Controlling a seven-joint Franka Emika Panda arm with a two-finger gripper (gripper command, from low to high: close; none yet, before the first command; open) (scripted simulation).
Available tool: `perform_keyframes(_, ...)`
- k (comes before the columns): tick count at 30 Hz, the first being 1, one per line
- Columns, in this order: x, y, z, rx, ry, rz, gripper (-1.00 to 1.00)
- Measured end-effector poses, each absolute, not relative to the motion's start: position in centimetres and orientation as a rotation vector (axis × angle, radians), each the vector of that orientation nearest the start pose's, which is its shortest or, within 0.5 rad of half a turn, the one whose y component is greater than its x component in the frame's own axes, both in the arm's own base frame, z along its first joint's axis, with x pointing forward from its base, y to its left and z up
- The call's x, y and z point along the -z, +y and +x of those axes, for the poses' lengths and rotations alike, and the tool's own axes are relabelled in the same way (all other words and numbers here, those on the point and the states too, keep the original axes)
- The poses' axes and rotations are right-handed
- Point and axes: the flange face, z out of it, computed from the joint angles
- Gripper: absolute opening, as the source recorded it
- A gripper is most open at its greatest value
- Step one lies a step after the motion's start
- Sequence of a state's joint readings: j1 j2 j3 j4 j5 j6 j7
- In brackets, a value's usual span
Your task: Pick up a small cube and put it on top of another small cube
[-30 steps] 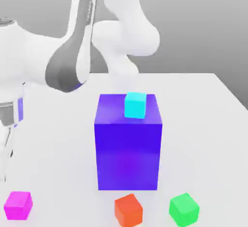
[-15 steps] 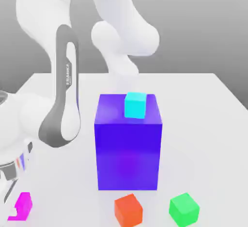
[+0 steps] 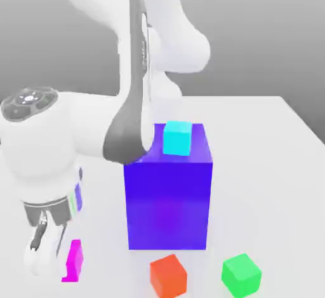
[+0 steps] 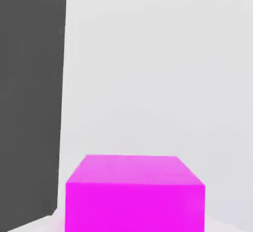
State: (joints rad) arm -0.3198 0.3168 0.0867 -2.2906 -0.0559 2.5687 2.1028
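Observation:
The small cube (image 3: 74,260), bright magenta, sits at the near left of the white table (image 3: 266,163), partly hidden behind my hand. My gripper (image 3: 57,264) is down at the cube and shut on it. In the hand view the same small cube (image 4: 134,194) looms very close. A cyan cube (image 3: 177,138) rests on top of the big purple-blue block (image 3: 167,201) in the middle of the table.
An orange-red cube (image 3: 168,275) and a green cube (image 3: 241,274) lie in front of the big block near the table's front edge. My arm's white links arch over the table's left half. The table edge (image 4: 63,102) runs close beside the small cube.
My hand dropped to the magenta cube and shut on it. Hand and cube have since shifted toward the exterior view's right, nearer the big block.

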Motion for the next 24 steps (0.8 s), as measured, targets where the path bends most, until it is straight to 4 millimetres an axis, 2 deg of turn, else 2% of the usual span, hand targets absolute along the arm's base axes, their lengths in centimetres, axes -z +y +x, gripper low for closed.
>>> perform_keyframes(4, -21.7, -6.0, 52.4, -0.039, 2.881, -1.346, -1.00)
perform_keyframes(7, -22.4, -0.6, 52.3, -0.035, 2.884, -1.336, -1.00)
perform_keyframes(10, -23.2, 5.2, 51.1, -0.027, 2.892, -1.298, -1.00)
perform_keyframes(14, -24.2, 12.5, 48.5, -0.017, 2.903, -1.244, -1.00)
perform_keyframes(16, -24.2, 14.1, 47.1, -0.005, 2.914, -1.185, -1.00)
perform_keyframes(20, -19.9, 14.6, 46.7, 0.001, 2.919, -1.156, -1.00)
perform_keyframes(21, -18.7, 14.6, 46.6, 0.001, 2.919, -1.156, 1.00)
perform_keyframes(24, -18.7, 14.6, 46.6, 0.001, 2.919, -1.156, 1.00)
